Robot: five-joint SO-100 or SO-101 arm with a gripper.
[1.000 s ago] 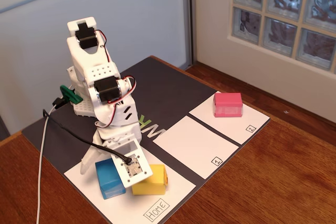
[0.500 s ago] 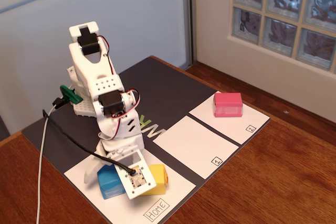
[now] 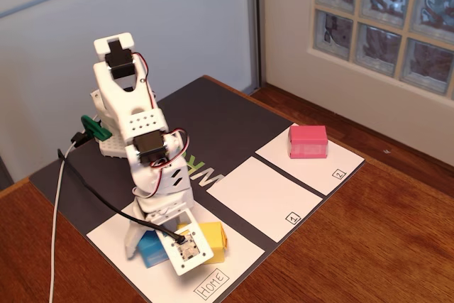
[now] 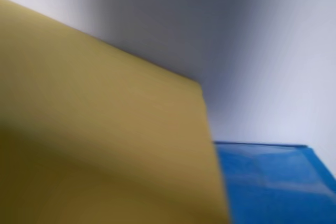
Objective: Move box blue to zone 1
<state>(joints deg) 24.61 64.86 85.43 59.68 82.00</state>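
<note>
Nearest the lens in the wrist view, the yellow box (image 4: pixel 100 140) fills the lower left of the frame as a blurred matte paper face with one straight edge. The blue box (image 4: pixel 268 182) shows as a smooth, slightly glossy wedge at the lower right. Behind both lies plain white paper. No fingertip appears here.

In the fixed view I see the gripper (image 3: pixel 159 240) low in the lower-left quarter of the frame, bent over the Home panel (image 3: pixel 234 260). The blue box (image 3: pixel 147 252) sits on that panel, mostly covered by the white plastic wrist. The yellow box (image 3: pixel 213 240) stands just beside it, to its right. I cannot tell how the jaws stand, since the wrist housing hides them.

Risks, as I judge them: the two boxes stand so close that a finger may catch the yellow one and drag or tip it. Light folded paper may also crush or slip under a squeeze. The black cable looping over the wrist could snag on the lift.

Farther up the frame, zone 1 (image 3: pixel 259 196) is a bare flat white rectangle on the dark mat (image 3: pixel 227 118). Beyond it the pink box (image 3: pixel 308 141) occupies the panel marked 2 (image 3: pixel 333 164) in the right half of the frame. The wooden table (image 3: pixel 383 239) shows a polished grain.
</note>
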